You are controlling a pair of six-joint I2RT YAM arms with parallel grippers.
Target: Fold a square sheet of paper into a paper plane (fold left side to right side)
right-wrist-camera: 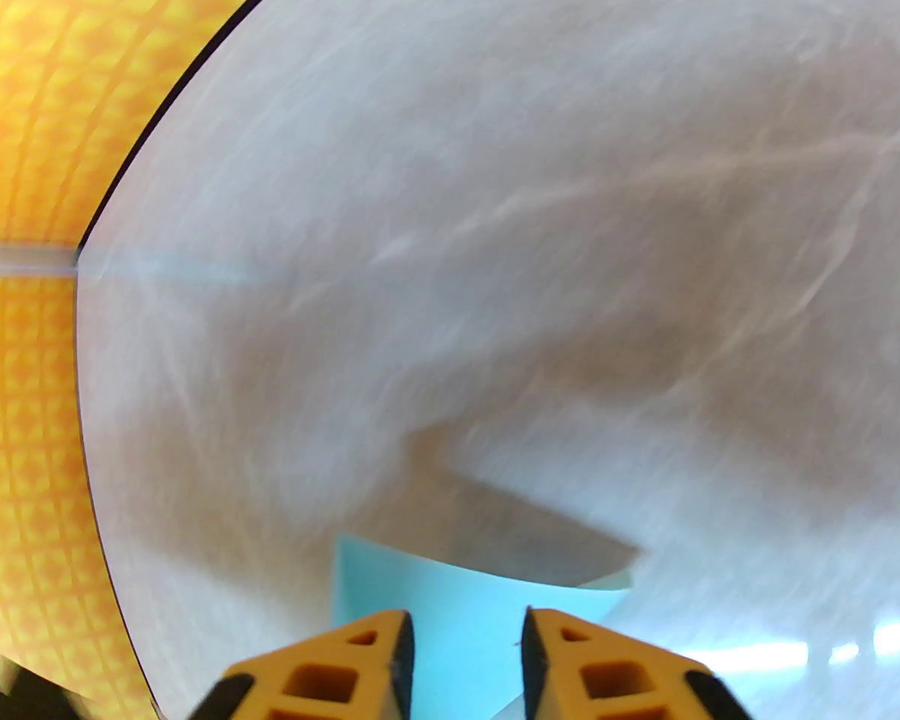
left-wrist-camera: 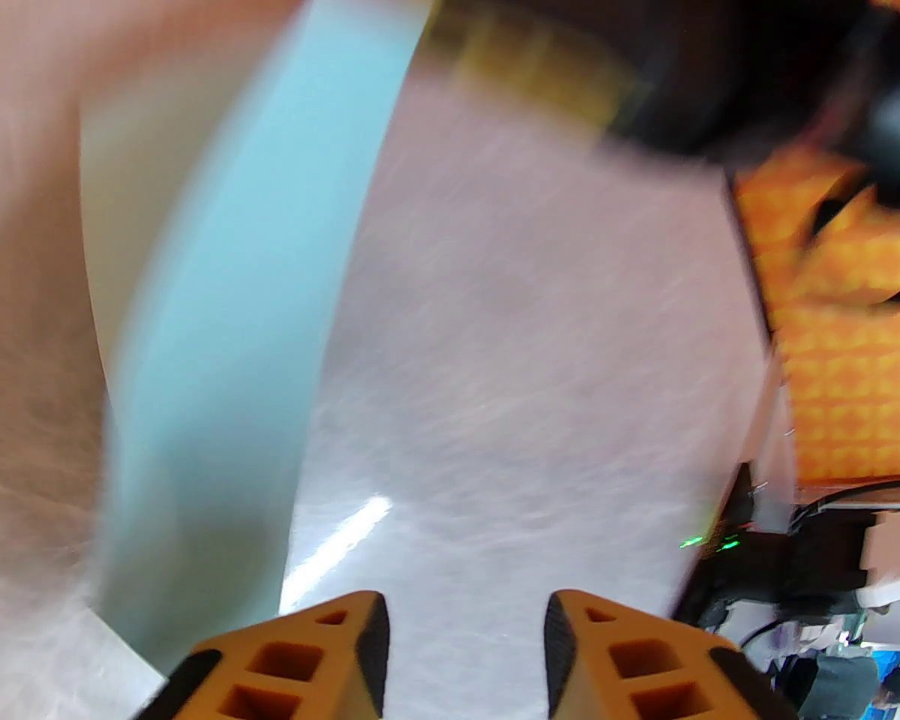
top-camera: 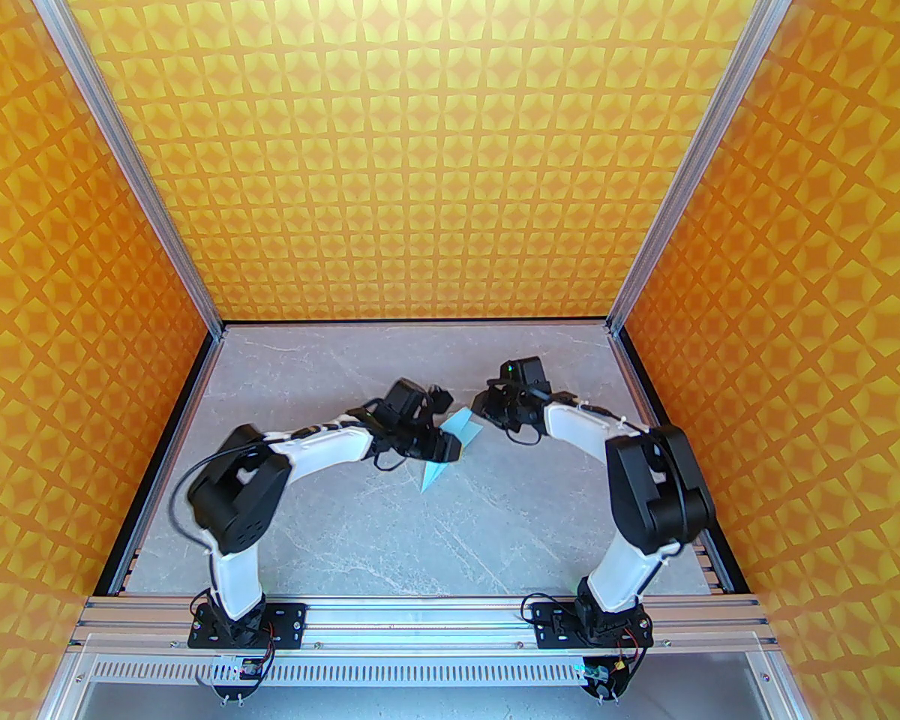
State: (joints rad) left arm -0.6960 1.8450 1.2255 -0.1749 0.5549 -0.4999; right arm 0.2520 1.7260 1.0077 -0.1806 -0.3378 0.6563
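Note:
The light-blue square sheet of paper [top-camera: 459, 429], folded into a narrow pointed paper plane shape, lies on the grey table between the two arms, its tip towards the near edge. My left gripper [top-camera: 441, 443] is at the paper's left edge. In the blurred left wrist view its orange fingers [left-wrist-camera: 330, 649] stand apart with nothing between them, and the paper [left-wrist-camera: 247, 312] runs as a blue band to their left. My right gripper [top-camera: 490, 411] is just right of the paper's far end. Its jaws [right-wrist-camera: 465, 619] stand apart, and the paper [right-wrist-camera: 435, 589] lies past the fingertips.
The grey marble table [top-camera: 360, 537] is boxed in by orange patterned walls [top-camera: 420, 139] at the back and both sides. An aluminium rail [top-camera: 420, 616] carrying the arm bases runs along the near edge.

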